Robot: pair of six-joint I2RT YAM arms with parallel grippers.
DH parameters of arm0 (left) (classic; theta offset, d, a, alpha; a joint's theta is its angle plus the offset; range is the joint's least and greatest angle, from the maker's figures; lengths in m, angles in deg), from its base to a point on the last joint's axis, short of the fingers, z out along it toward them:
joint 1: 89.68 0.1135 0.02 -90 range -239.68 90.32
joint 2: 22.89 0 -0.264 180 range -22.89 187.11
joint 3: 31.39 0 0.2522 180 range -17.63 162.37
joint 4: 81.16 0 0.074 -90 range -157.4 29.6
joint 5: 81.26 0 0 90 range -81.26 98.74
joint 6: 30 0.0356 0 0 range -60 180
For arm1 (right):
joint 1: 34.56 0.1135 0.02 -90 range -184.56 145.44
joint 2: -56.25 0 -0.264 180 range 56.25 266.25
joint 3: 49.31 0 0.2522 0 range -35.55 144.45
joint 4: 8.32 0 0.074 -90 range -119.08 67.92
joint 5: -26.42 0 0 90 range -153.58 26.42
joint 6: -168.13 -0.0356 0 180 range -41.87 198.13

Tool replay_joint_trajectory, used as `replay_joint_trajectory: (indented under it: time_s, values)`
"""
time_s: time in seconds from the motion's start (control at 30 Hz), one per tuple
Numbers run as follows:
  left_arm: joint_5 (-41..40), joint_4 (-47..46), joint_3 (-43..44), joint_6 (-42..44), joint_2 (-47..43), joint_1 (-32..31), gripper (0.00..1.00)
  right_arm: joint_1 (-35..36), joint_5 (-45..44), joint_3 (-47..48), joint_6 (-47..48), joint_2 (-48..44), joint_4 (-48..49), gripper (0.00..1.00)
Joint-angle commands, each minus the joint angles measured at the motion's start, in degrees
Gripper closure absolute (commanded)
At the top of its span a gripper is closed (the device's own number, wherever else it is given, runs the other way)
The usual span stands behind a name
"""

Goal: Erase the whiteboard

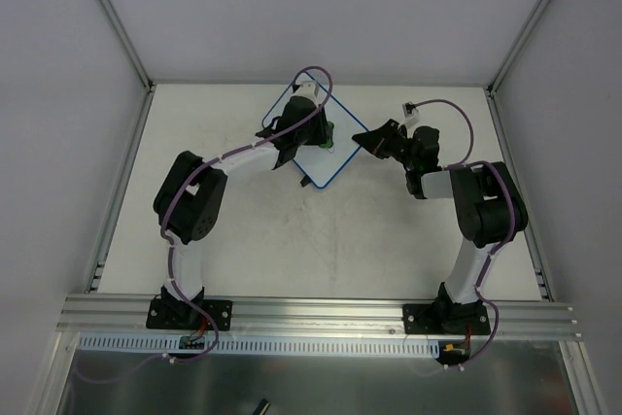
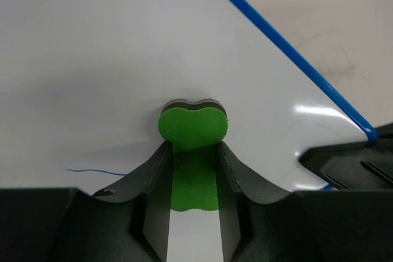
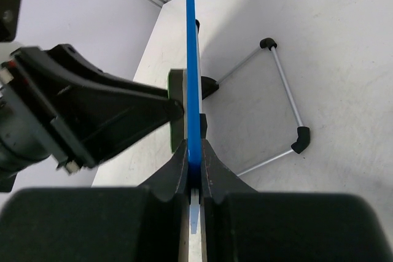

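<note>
The left gripper (image 2: 193, 146) is closed on a small green eraser (image 2: 192, 128), its fingers pinching the block's sides so that the lobed front end sticks out past the tips. That front end presses flat against the face of the whiteboard (image 2: 123, 41). A thin blue stroke (image 2: 92, 170) shows on the white face just beside the left finger, so by my reckoning some wiping remains.

The right gripper (image 3: 193, 154) is clamped tight on the blue rim (image 3: 191, 59) of the board, seen edge-on from that wrist. The dark shape at the lower right of the left wrist view is probably this same gripper, though it is too blurred to be sure. Behind the board a wire stand (image 3: 285, 90) with black tips rests on the surface (image 1: 292, 240).

From above, the whiteboard (image 1: 335, 160) sits in the far middle of the surface, turned diamond-wise, with one arm at each side of it.

The board looks thin, light and stiff, with a slick face. It would likely slide or tip under a wiping push, so an edge grip on the rim, clear of the writing area, seems the right hold. The eraser appears soft, so firm, even pressure should suit it.
</note>
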Motion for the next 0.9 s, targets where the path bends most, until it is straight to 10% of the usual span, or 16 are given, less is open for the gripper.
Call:
replay_joint_trajectory:
  time_s: [0.0, 0.47, 0.87]
  values:
    - [6.0, 2.2, -2.9, 4.8, 0.8, -7.2, 1.00, 2.1, 4.9, 1.9, 0.5, -0.4, 3.6, 1.00]
    - [-4.9, 5.8, -2.1, 6.8, 0.8, -9.4, 1.00, 2.1, 4.9, 1.6, 0.5, -0.5, 3.6, 1.00]
    - [1.7, 6.8, -6.6, -9.1, 3.0, 2.2, 1.00, 2.0, 4.9, 1.4, 0.4, -0.7, 3.8, 1.00]
